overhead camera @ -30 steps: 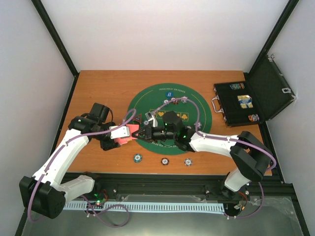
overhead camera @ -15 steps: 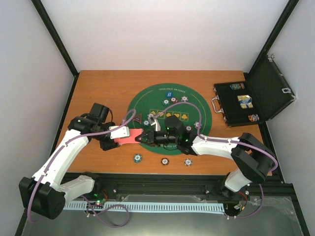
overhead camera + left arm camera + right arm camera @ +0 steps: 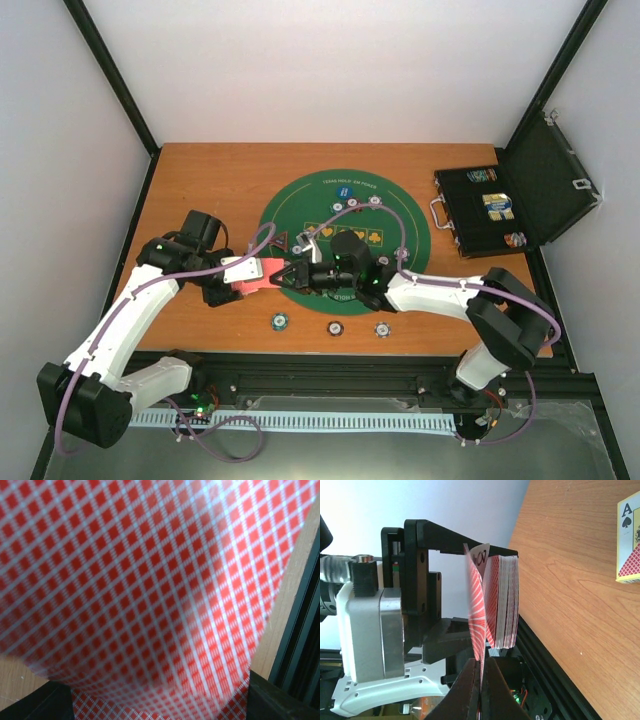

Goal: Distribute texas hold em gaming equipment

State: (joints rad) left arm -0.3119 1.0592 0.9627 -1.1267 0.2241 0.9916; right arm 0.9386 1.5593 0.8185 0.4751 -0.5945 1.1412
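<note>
My left gripper [image 3: 258, 274] is shut on a deck of pink-red-backed playing cards [image 3: 504, 600] and holds it above the wood at the left edge of the green mat [image 3: 400, 250]. In the left wrist view a red-checked card back [image 3: 150, 590] fills the frame between the two fingers [image 3: 30, 705]. My right gripper [image 3: 290, 272] meets the deck from the right. Its fingertips [image 3: 481, 680] are shut on one card [image 3: 476, 605] peeled away from the deck's back. Three striped chips [image 3: 334, 327] lie in a row near the front edge; more chips [image 3: 352, 205] lie on the mat.
The black hinged case [image 3: 500, 215] stands open at the right with chips and a card box inside. A dark red triangular marker [image 3: 281, 240] lies by the mat's left edge. A yellow-edged box printed with an ace [image 3: 630, 540] lies on the wood. The black front rail [image 3: 330, 375] runs below.
The right gripper drew a little right and nearer, stretching the card out from the deck, then came back left to the deck. The left arm has barely moved.
</note>
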